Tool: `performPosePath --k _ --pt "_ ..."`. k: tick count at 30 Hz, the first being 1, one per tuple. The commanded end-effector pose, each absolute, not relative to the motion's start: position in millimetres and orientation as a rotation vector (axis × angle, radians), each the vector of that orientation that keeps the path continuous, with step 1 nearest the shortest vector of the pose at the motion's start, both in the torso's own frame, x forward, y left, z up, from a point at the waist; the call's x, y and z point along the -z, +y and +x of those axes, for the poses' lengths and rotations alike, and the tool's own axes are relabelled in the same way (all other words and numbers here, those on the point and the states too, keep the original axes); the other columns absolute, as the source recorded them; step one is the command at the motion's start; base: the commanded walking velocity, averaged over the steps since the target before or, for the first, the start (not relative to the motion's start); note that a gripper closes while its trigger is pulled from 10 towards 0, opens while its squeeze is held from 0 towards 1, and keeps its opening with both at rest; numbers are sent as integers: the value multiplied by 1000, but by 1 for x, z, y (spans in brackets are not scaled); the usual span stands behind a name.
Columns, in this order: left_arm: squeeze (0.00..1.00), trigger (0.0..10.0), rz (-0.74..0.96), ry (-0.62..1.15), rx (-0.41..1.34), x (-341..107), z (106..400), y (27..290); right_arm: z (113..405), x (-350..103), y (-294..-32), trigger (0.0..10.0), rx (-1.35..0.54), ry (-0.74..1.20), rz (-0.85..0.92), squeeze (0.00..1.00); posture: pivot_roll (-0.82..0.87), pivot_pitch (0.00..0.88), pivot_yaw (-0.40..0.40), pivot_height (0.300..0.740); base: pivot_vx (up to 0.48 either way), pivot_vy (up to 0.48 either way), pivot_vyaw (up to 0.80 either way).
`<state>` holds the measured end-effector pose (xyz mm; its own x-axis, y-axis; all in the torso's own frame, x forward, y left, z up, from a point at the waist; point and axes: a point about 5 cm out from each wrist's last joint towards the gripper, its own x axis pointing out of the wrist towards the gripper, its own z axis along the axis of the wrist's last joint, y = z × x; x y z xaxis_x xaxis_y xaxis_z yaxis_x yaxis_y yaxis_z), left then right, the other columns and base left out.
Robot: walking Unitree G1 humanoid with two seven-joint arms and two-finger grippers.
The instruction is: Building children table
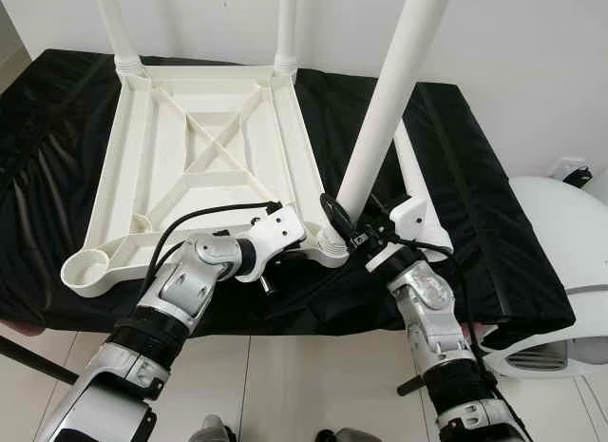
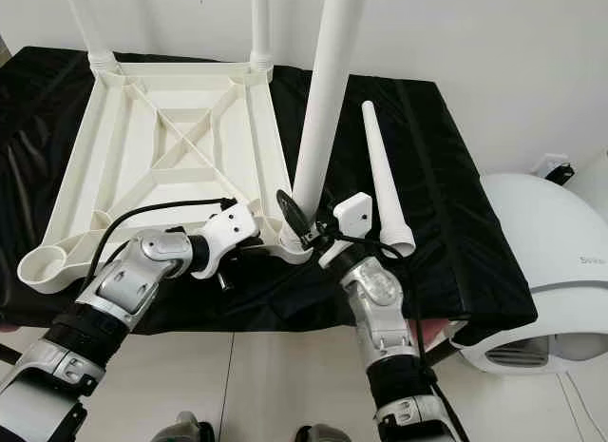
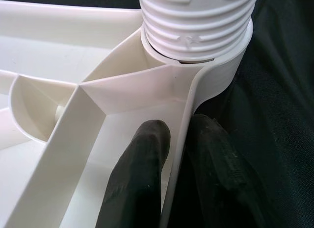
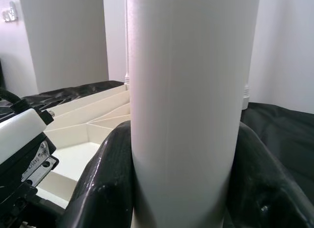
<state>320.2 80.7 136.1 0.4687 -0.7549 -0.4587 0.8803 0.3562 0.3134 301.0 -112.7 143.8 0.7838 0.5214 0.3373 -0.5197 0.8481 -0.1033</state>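
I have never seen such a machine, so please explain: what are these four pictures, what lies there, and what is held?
A humanoid robot with two silver arms is working. The two wide pictures come from its head camera; the two close ones come from cameras on its wrists. An upside-down white tabletop lies on a black cloth. Two legs stand at its far corners. The left gripper pinches the tabletop's rim beside the near socket. The right gripper clasps a leg standing in that socket. A spare leg lies on the cloth.
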Motion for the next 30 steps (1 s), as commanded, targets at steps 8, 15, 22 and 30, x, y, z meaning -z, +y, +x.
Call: performPosePath --k 8,15,22,30 --pt "0 10000 574 210 1108 -144 318 76 297 -101 -129 10000 -350 -131 -35 0 20 68 -47 740 0 0 0" --pt "0 10000 575 209 1109 -144 318 75 300 -103 -130 10000 -231 -121 -34 0 21 64 -47 740 0 0 0" --pt "0 10000 580 207 1111 -145 319 75 300 -104 -127 10000 -144 -105 -23 0 25 53 -45 740 0 0 0" --pt "0 10000 583 207 1112 -145 319 75 299 -102 -125 10000 -112 -94 -19 0 25 45 -44 740 0 0 0"
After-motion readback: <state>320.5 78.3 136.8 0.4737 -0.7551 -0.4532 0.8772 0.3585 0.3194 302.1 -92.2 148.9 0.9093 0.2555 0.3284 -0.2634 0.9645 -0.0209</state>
